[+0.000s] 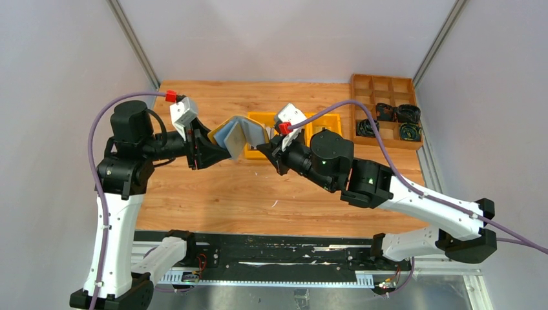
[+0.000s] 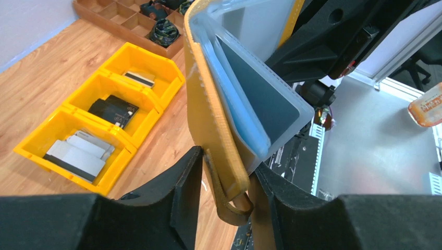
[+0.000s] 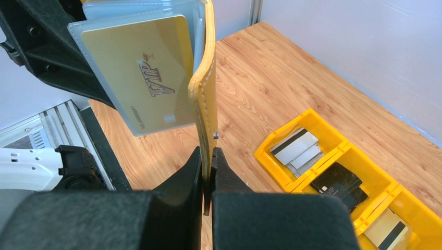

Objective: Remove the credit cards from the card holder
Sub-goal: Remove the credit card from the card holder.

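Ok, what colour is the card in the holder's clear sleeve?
Gold card, with VIP lettering; shows best in the right wrist view.

Robotics lab, white-walled test cell (image 1: 278,39), aluminium framing (image 1: 132,42), wooden tabletop (image 1: 213,194)

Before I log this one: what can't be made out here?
- Card count: right wrist view shows one gold VIP card in the card holder; its clear sleeves hide any others.
- Left end effector: left wrist view leaves unclear whether it has clamped the holder.
- Holder's top: cut off by the frame edge in both wrist views.
- Dark items in the wooden tray: too small in the top view.
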